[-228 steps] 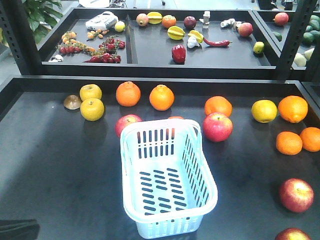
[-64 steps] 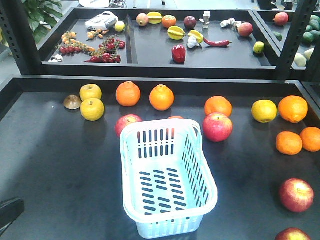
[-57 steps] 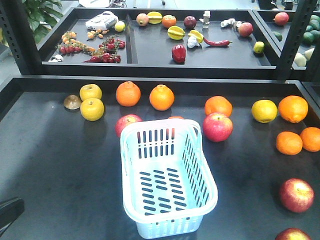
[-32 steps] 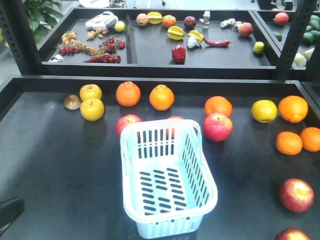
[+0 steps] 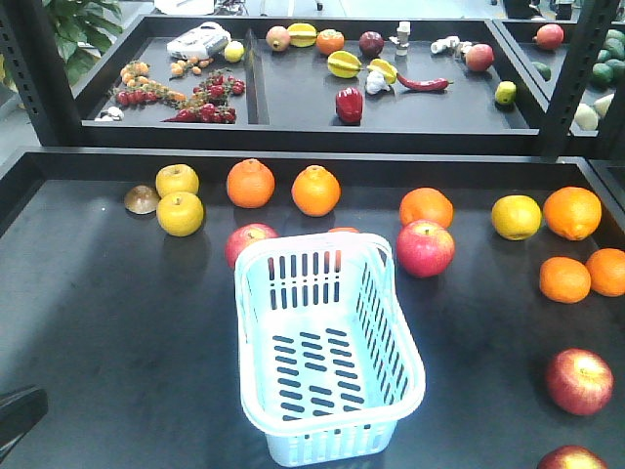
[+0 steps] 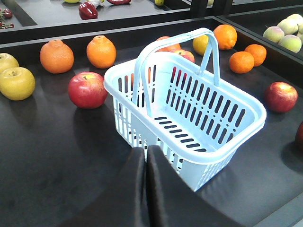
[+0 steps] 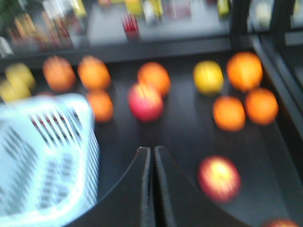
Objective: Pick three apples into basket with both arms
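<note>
Surface (image 5: 117, 322), dark and matte, is carrying the basket (image 5: 327, 442) centrally, red apples (image 5: 425, 248) lying outside it, a produce shelf (image 5: 293, 103) standing behind. Only the wrist views are showing the basket's raised handle (image 6: 175, 37), the left pincer (image 6: 146, 153) closed and the right pincer (image 7: 152, 153) closed. The left arm (image 5: 20, 415) is sitting lower than 3.6 s ago.

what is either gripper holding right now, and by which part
Nothing is held. The left gripper and the right gripper are both shut on nothing; the apples lie on the table and the basket is empty.
</note>
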Controlling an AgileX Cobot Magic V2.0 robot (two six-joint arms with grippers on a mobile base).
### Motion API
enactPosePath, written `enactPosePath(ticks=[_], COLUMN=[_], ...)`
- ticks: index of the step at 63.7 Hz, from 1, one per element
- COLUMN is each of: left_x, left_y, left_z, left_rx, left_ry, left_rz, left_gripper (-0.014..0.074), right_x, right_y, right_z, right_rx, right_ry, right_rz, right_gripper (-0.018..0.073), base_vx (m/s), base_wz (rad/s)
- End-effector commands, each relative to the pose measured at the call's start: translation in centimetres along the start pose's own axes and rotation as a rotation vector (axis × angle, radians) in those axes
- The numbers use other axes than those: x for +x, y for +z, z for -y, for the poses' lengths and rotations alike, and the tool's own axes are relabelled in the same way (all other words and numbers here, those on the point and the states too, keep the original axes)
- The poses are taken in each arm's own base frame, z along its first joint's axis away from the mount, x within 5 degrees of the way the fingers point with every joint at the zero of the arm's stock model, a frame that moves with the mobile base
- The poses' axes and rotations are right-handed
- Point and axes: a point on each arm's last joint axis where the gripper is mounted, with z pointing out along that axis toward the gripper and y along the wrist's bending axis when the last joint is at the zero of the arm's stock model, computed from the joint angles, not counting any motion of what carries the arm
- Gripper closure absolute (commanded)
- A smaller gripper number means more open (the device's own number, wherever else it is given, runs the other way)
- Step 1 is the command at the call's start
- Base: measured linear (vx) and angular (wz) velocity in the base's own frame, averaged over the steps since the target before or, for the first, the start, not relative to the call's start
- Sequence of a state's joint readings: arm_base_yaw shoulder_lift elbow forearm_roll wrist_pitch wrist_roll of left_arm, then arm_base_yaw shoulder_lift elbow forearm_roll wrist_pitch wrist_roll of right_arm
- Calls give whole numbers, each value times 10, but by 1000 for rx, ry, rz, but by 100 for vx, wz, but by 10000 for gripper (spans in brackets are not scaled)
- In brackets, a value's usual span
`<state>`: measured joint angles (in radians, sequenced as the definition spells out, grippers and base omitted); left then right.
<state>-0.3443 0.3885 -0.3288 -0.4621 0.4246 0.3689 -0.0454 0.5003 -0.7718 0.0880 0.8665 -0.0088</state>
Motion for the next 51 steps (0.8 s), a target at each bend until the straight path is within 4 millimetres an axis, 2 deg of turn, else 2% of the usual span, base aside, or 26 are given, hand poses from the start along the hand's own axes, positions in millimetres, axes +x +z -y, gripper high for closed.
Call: enactPosePath(ticks=[1, 7, 17, 21, 27, 34, 51], left_x=[-12, -12, -12, -12, -12, -12, -12], left_y=[-2, -2, -2, -2, -2, -2, -2], left_z=[0, 0, 0, 0, 0, 0, 0], left_rx=[-9, -9, -9, -9, -9, -9, -9], left_ry=[-26, -26, -26, -26, -26, -26, -29], left_rz=[75, 75, 75, 75, 75, 75, 75], left_gripper=[604, 604, 604, 604, 604, 604, 604], right_x=[-19, -22, -14, -12, -8, -5, 8], right_y=[17, 39, 78, 88, 99, 108, 140], right_z=[4, 6, 11, 14, 15, 16, 18], right_rx=[37, 49, 58, 69, 62, 59, 48], right_ry=[-53, -72, -121, -137, -153, -153, -142], right_rz=[-105, -248, -488, -546, -616, -659, -835], right_gripper=[510, 411, 97, -18, -140, -168, -121], base_vx=[0, 0, 0, 0, 0, 0, 0], base_wz=[0, 0, 0, 0, 0, 0, 0])
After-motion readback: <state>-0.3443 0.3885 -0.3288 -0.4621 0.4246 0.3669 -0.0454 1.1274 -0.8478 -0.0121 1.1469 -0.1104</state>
